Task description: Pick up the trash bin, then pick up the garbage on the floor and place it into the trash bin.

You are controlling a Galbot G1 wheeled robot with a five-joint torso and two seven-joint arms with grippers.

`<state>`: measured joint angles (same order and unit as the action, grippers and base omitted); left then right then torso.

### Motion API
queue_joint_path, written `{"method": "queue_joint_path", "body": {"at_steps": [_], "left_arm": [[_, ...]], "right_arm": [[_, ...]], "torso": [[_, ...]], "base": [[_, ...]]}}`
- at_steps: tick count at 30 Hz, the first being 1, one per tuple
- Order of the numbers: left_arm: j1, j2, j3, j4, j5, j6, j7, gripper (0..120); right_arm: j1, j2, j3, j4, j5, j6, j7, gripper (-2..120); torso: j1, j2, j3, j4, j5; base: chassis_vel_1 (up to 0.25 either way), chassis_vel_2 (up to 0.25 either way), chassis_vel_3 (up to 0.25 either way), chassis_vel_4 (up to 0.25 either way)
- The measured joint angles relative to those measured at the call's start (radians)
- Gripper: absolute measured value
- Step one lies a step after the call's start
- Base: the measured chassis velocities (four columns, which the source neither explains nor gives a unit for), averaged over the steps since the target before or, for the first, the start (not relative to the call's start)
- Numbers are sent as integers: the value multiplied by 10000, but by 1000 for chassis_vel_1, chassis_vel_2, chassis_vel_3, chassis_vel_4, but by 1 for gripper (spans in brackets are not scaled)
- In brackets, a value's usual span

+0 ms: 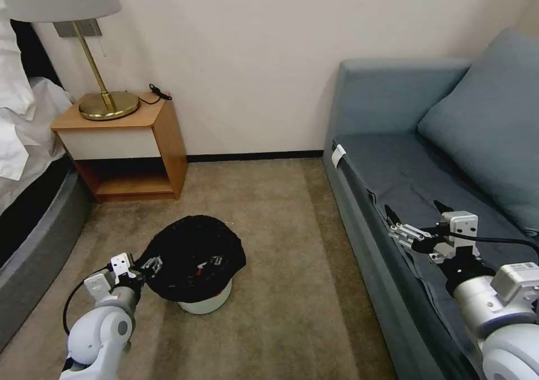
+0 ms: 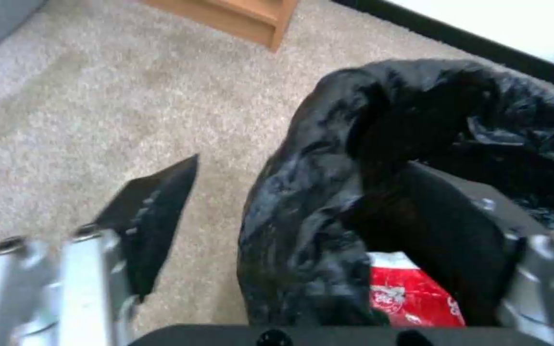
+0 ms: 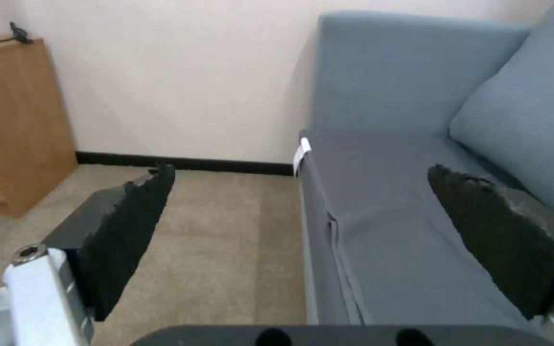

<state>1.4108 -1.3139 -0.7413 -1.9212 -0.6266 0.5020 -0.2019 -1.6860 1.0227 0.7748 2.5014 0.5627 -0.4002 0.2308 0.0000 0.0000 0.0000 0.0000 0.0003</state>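
Plain cream wall (image 1: 252,60) with a dark skirting (image 1: 247,156) above beige carpet (image 1: 281,211). A wooden nightstand (image 1: 120,147) holds a brass lamp (image 1: 104,96) and what may be a black cable (image 1: 157,92). A bed (image 1: 25,144) stands left, a blue-grey sofa (image 1: 404,144) with cushion (image 1: 488,122) right.

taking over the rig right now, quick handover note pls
Left gripper: open, straddling the near rim of the trash bin; in the left wrist view one finger is outside the black liner and the other is inside it.
Right gripper: open and empty, held over the front edge of the sofa.
Bin stands on the carpet, not lifted. A red-and-white packet already lies inside it.
Left to do: draw the left gripper back from the rim. I see no loose litter on the floor in these views.
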Motion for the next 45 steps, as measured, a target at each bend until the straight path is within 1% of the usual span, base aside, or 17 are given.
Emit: {"method": "queue_joint_path", "body": {"at_steps": [2,6,7,10,11,13,15,21,24,27,31,34,36,37,39,40,45], "left_arm": [[67,2,0,-104,290,-31,88,98],[149,-9,-31,-250,939,-359,541,100],[193,3,-62,-331,1171,-547,843,100],[267,99,-107,-575,2268,-1639,1894,100],[267,99,-107,-575,2268,-1639,1894,100],[268,168,-18,-743,2888,-2231,2310,100],[268,212,238,-1035,3134,-2603,2486,100],[331,217,772,-1620,3055,-2800,2517,100],[510,210,930,-1894,3741,-2704,2436,100],[734,209,965,-2120,3926,-2497,2353,100],[1067,278,895,-2497,3520,-2036,2355,100],[1232,406,707,-2663,3576,-1902,2869,100],[1260,435,644,-2680,3824,-2183,3374,100],[1260,435,644,-2680,3824,-2183,3374,100],[1276,422,638,-2702,4012,-2545,3950,100],[1273,391,684,-2703,4014,-2741,4047,100],[1193,260,887,-2644,3794,-3247,3927,100]], "right_arm": [[-29,64,0,-2,-29,7,-12,100],[-110,170,13,-4,-87,33,-32,100],[-163,209,35,-6,-111,46,-54,100],[-333,438,95,-8,-228,113,-147,100],[-333,438,95,-8,-228,113,-147,100],[-366,663,108,-11,-327,145,-166,100],[-389,906,107,-12,-396,148,-157,100],[-491,1356,116,-13,-561,157,-96,100],[-556,1568,191,-14,-573,159,-70,100],[-598,1688,215,-14,-620,208,-82,100],[-580,1800,193,-14,-705,327,-153,100],[-505,1837,128,-15,-751,373,-227,100],[-480,1859,94,-15,-802,396,-272,100],[-480,1859,94,-15,-802,396,-272,100],[-476,1894,72,-15,-823,409,-289,100],[-491,1901,73,-15,-832,417,-304,100],[-516,1900,126,-15,-833,427,-320,100]], "torso": [[0,0,0,0,0],[1,0,0,0,-2],[1,0,0,1,-2],[0,0,0,-1,0],[0,0,0,-1,0],[1,-1,0,1,-1],[0,-1,0,0,0],[0,0,0,-2,0],[0,0,0,-1,0],[0,0,0,-1,-1],[0,0,0,0,-1],[0,0,0,1,-1],[1,0,0,0,-1],[1,0,0,0,-1],[0,-1,0,0,0],[0,0,0,0,0],[1,-1,0,-1,-1]], "base": [[0,0,0,0],[0,0,0,0],[0,0,0,0],[0,0,0,0],[0,0,0,0],[0,0,0,0],[0,0,0,0],[0,0,0,0],[0,0,0,0],[0,0,0,0],[0,0,0,0],[0,0,0,0],[0,0,0,0],[0,0,0,0],[0,0,0,0],[0,0,0,0],[0,0,0,0]]}}
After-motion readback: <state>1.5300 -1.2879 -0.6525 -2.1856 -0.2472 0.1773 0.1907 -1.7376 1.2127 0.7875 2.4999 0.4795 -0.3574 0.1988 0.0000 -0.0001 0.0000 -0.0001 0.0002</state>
